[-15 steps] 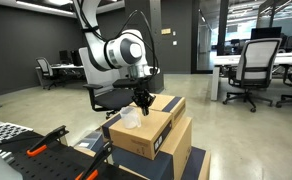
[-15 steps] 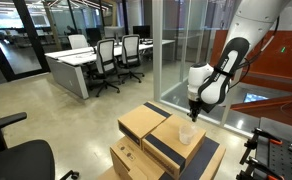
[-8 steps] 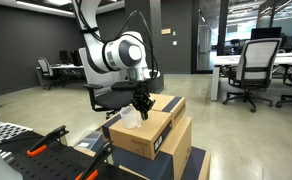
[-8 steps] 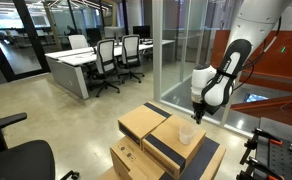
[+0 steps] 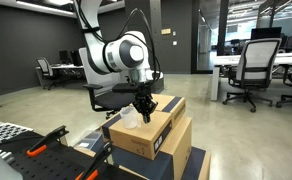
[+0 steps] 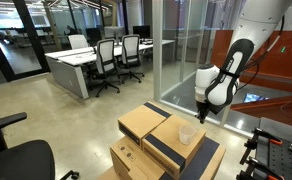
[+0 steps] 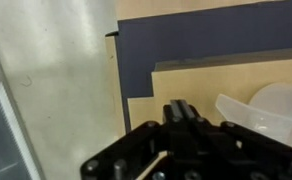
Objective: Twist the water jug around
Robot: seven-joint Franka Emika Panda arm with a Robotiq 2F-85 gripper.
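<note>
The water jug (image 5: 131,121) is small, translucent and whitish, and stands on top of a brown cardboard box (image 5: 154,137). It shows in both exterior views (image 6: 186,134) and at the right edge of the wrist view (image 7: 270,112). My gripper (image 5: 142,114) hangs just above the box top, beside the jug and apart from it, and shows in both exterior views (image 6: 202,117). In the wrist view my gripper (image 7: 182,108) has its fingers pressed together with nothing between them.
Several stacked cardboard boxes (image 6: 146,122) with dark blue tape (image 7: 186,45) fill the space under the arm. Office chairs (image 5: 254,65) and desks (image 6: 81,62) stand around. A glass wall (image 6: 171,45) is behind. A black and orange frame (image 5: 31,150) is close by.
The gripper has shifted a little sideways over the box top, away from the jug in one exterior view. The jug has not moved.
</note>
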